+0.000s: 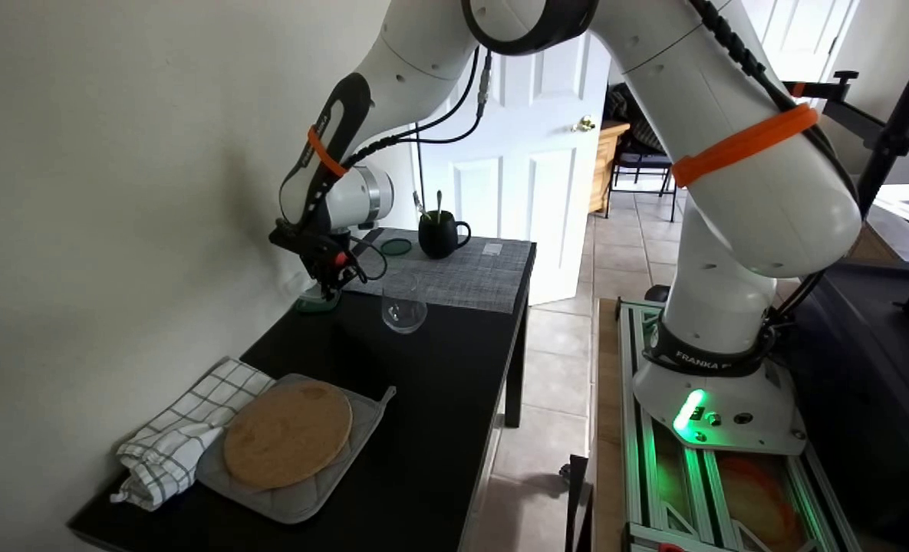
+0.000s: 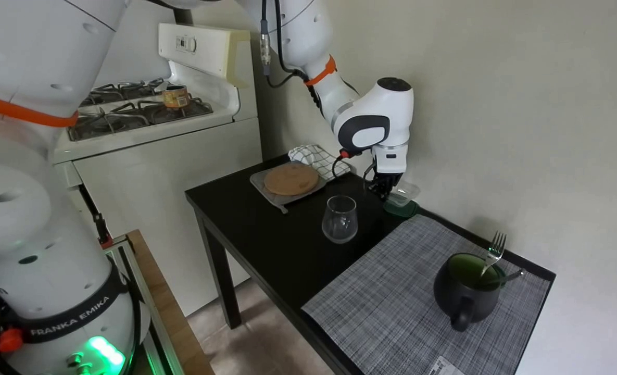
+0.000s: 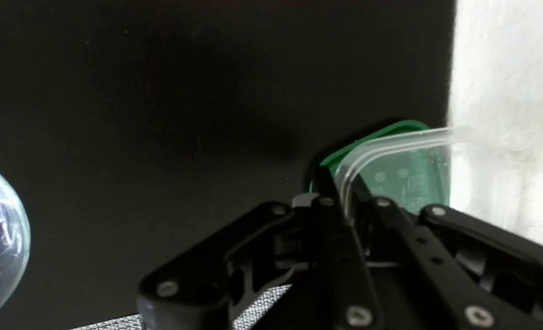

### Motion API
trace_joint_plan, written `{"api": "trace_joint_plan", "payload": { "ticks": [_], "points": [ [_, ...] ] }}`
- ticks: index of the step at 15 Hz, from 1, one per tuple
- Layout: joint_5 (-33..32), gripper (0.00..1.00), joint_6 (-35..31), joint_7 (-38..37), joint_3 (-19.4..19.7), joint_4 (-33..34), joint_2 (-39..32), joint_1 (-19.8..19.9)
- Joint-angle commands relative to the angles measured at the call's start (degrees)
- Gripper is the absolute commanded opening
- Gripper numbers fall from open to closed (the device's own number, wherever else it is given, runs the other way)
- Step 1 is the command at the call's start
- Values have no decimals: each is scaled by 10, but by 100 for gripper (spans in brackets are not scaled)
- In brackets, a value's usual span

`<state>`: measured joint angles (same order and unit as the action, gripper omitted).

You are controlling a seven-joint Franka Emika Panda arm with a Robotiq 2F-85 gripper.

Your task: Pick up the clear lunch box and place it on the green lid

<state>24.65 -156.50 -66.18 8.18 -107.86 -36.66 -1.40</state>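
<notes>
One clear plastic lunch box (image 2: 403, 192) hangs in the claw (image 3: 342, 181), whose jaws are clenched on one edge; the rest of the box reaches out from the jaws toward the wall (image 2: 495, 104). Beneath it the dark green lid (image 2: 400, 211) lies flat on the black table (image 2: 292, 250); whether box and lid touch, I cannot tell. In the wrist view a strip of the lid shows past the box on the side away from the wall. I judge the placing step to be in hand: the next move should probably draw the box slightly away from the wall, settle it level over the lid, then loosen the grip. A stemless glass (image 2: 340, 221) stands near; the woven grey placemat (image 2: 381, 297) just beside the lid bears a black mug (image 2: 462, 291) with a fork (image 2: 494, 251) in it.
</notes>
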Motion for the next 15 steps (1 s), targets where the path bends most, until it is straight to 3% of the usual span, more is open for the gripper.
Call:
{"api": "trace_joint_plan", "payload": {
  "ticks": [1,6,7,9,15],
  "points": [
    [-28,2,-7,-4,-1,9,-14,-1],
    [-57,2,-3,0,5,11,-15,-3],
    [-62,34,2,-1,7,11,-13,-3],
    [-83,41,22,-1,16,8,-4,-7],
    [-144,85,78,38,29,-39,88,-1]
  ]
}}
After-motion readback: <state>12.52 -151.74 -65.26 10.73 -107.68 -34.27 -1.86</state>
